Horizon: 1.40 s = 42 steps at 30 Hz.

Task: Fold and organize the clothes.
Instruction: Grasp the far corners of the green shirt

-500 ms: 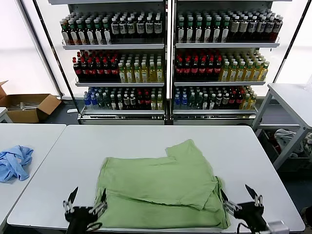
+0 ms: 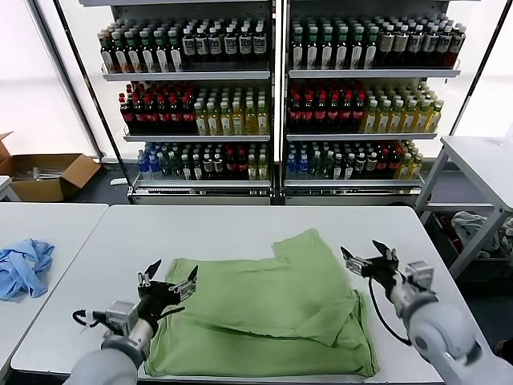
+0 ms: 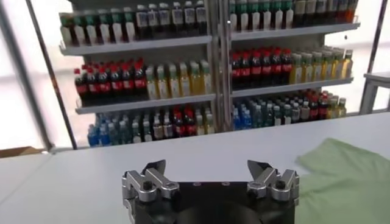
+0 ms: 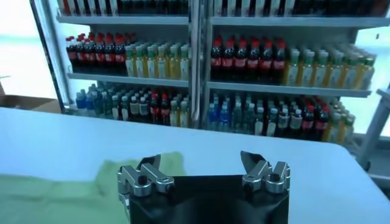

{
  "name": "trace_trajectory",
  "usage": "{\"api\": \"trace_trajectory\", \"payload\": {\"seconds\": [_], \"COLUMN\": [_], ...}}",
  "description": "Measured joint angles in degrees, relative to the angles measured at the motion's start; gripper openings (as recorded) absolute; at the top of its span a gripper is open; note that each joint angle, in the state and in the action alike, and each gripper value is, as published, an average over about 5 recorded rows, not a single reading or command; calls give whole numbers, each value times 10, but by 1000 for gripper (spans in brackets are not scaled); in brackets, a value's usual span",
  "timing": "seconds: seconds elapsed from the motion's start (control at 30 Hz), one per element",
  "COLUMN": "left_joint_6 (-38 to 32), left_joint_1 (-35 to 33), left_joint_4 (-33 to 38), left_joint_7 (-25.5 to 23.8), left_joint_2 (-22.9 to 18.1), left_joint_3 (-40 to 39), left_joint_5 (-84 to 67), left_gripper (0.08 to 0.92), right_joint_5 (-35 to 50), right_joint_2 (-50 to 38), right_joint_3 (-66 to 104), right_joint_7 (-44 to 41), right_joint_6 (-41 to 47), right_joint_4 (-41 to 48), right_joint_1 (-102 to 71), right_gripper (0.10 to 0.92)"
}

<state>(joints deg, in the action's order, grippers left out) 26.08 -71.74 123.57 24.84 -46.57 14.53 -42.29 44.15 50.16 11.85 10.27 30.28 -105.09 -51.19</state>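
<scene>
Green polo shirt (image 2: 264,309) folded on table (image 2: 224,228), no legible writing, between empty spread-fingered left gripper (image 2: 167,282) and right gripper (image 2: 367,254).

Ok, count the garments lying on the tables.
2. The green polo shirt lies partly folded on the middle table, between both open grippers; a light blue garment lies crumpled on the left table.
</scene>
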Motion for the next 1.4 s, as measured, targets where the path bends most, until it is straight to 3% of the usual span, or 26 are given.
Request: {"api": "trace_trajectory", "payload": {"seconds": [0.37, 0.67, 1.27, 1.4], "left_joint_6": [44, 58, 67, 68], "left_joint_1": [98, 146, 169, 168], "left_joint_4": [-117, -194, -272, -274], "left_joint_7": [-54, -78, -109, -113], "left_joint_2": [-13, -29, -52, -54], "left_joint_3": [-23, -35, -39, -39], "left_joint_5": [-30, -33, -22, -19], "left_gripper": [823, 823, 818, 758], "right_joint_5": [-29, -57, -102, -110], "right_joint_2": [56, 87, 132, 139], "right_joint_3": [-102, -121, -128, -127], "right_joint_7": [-53, -88, -131, -135], "right_joint_6": [18, 24, 27, 26], "right_joint_4": [154, 228, 312, 320], "right_joint_1": [140, 172, 199, 196], "right_gripper": [823, 823, 823, 813]}}
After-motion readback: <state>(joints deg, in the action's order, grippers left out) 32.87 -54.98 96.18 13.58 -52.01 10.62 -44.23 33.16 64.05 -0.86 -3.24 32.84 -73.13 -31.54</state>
